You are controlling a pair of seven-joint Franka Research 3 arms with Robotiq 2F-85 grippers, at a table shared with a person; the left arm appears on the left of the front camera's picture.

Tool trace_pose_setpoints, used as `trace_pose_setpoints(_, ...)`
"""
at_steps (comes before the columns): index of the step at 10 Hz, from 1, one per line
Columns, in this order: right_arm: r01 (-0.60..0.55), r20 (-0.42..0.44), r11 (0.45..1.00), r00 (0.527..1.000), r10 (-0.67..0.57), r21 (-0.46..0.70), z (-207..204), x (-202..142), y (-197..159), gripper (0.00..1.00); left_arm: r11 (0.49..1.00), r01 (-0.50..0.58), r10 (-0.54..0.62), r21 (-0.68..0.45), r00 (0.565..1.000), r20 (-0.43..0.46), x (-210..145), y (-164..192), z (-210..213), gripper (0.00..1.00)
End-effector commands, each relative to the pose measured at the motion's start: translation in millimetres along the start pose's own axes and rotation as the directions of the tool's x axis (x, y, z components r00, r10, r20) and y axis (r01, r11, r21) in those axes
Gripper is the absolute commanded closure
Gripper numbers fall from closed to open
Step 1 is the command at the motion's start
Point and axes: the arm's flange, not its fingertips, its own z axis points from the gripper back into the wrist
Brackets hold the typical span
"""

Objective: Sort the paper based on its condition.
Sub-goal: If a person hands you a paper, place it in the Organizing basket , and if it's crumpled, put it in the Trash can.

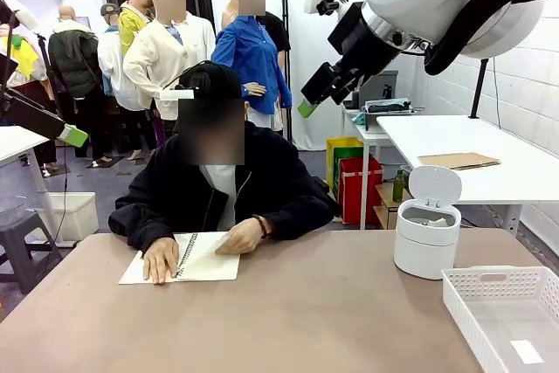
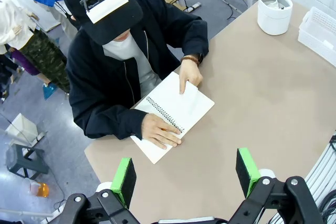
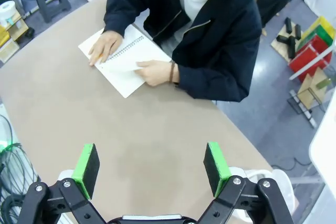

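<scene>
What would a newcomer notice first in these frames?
First, the person at the far side, bent over an open spiral notebook on the tan table. Next, the left gripper and the right gripper, both hanging open well above the table. On the table's right side stand a white bin with its lid up and a white basket.

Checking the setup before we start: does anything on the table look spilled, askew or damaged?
Nothing stands out. The spiral notebook lies flat, the white bin stands upright with its lid raised, and the basket holds one flat slip.
</scene>
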Motion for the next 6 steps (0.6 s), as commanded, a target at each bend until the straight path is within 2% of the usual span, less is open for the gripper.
trace_pose_setpoints(1, 0.0, 0.001, 1.0, 1.0, 0.0, -0.001, -0.7, 0.2, -0.4, 0.0, 1.0, -0.002, 0.002, 0.002, 1.0, 0.0, 0.0, 0.8, 0.3, 0.0)
trace_pose_setpoints(6, 0.0, 0.001, 1.0, 1.0, 0.0, -0.001, -0.7, 0.2, -0.4, 0.0, 1.0, -0.002, 0.002, 0.002, 1.0, 0.0, 0.0, 0.8, 0.3, 0.0)
